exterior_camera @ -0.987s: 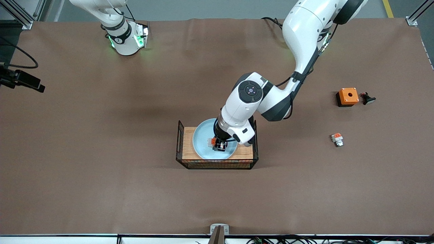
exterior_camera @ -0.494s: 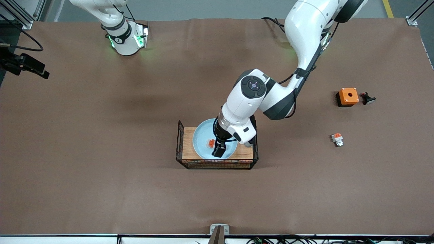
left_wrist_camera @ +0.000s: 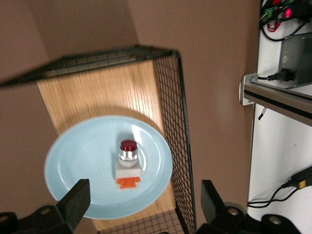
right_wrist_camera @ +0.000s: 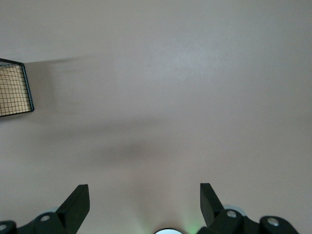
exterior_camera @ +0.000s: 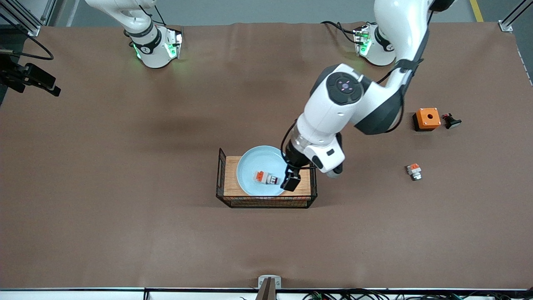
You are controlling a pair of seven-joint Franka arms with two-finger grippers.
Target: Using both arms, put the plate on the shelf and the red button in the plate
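Front view: the left claw hangs over the plate's rim, spread wide and empty; the button lies on the plate, inside the basket. Left wrist view: fingers apart above the button. Right wrist view: the right claw waits, spread wide, empty, over bare counter.

Even, bright overhead light falls on the brown surface, with soft arm shadows on it. The front view is sharp. The left wrist view shows slight motion blur on the wire basket; the plate carries faint glare.
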